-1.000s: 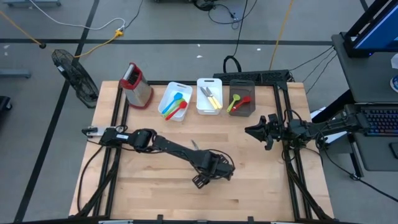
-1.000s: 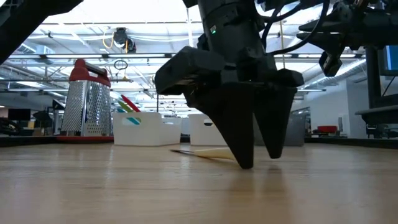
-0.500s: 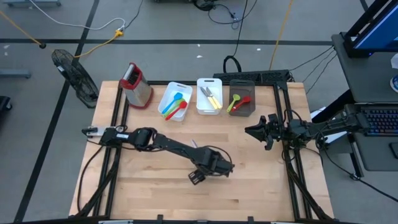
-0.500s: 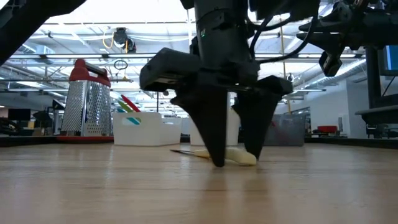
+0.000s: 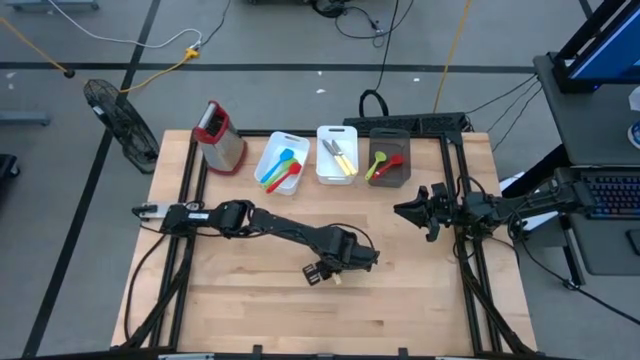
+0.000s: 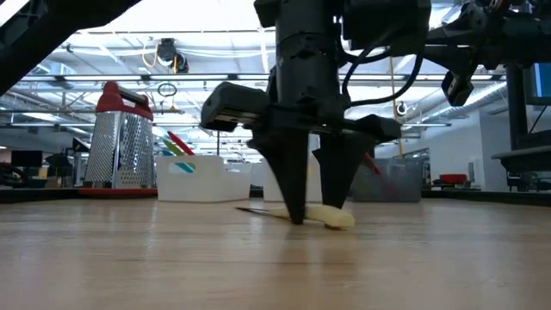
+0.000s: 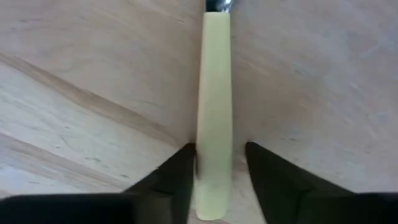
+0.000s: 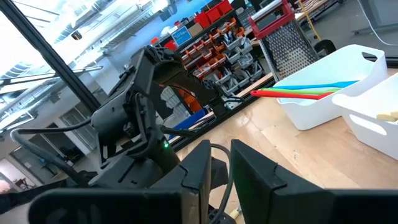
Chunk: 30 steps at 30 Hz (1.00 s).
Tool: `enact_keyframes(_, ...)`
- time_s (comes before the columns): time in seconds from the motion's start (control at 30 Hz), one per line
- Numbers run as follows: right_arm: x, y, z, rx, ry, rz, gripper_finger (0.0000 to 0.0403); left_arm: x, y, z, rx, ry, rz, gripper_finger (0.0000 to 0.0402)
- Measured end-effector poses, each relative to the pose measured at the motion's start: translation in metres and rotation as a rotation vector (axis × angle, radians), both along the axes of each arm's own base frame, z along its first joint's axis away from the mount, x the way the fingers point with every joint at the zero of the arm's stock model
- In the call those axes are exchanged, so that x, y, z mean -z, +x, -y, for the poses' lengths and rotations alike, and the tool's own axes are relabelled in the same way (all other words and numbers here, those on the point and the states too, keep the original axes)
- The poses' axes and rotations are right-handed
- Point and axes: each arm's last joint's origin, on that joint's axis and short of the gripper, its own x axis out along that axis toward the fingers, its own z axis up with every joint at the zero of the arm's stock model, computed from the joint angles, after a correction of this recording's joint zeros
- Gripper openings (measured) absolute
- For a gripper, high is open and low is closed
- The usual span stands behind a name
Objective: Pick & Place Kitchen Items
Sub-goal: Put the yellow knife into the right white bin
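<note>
Between the left pincer (image 7: 216,163) tips, knife (image 7: 213,112) blade cut off.

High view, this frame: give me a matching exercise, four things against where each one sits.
Things:
1. grater
2. loose knife
3. green spoon
4. right gripper

Places:
A. in the dark grey bin
B. on the bare table, between the left gripper's fingers
C. at the table's far left corner
D. above the table's right side, away from every utensil

Pairs: 1-C, 2-B, 3-A, 4-D
</note>
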Motion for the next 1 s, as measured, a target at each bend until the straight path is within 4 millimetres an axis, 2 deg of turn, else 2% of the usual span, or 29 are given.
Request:
enact_keyframes(0.1, 0.0, 0.0, 0.0, 0.0, 0.0, 0.0, 0.0055, 0.01, 0.003, 0.001, -0.007, -0.014, 0.009, 0.0099)
enact_keyframes(0.2, 0.0, 0.0, 0.0, 0.0, 0.0, 0.0, 0.0055, 0.01, 0.004, 0.004, 0.002, -0.026, 0.015, 0.0051)
enact_keyframes(0.53, 0.0, 0.0, 0.0, 0.0, 0.0, 0.0, 0.0055, -0.001, 0.003, 0.006, 0.083, 0.009, 0.055, 0.0051)
enact_keyframes(0.8, 0.0, 0.0, 0.0, 0.001, 0.0, 0.002, 0.0055, -0.028, -0.008, 0.007, 0.087, 0.124, 0.059, 0.0051)
enact_keyframes(1.0, 0.0, 0.0, 0.0, 0.003, 0.0, 0.003, 0.0055, -0.047, -0.01, 0.011, 0.083, 0.126, 0.116, 0.0051)
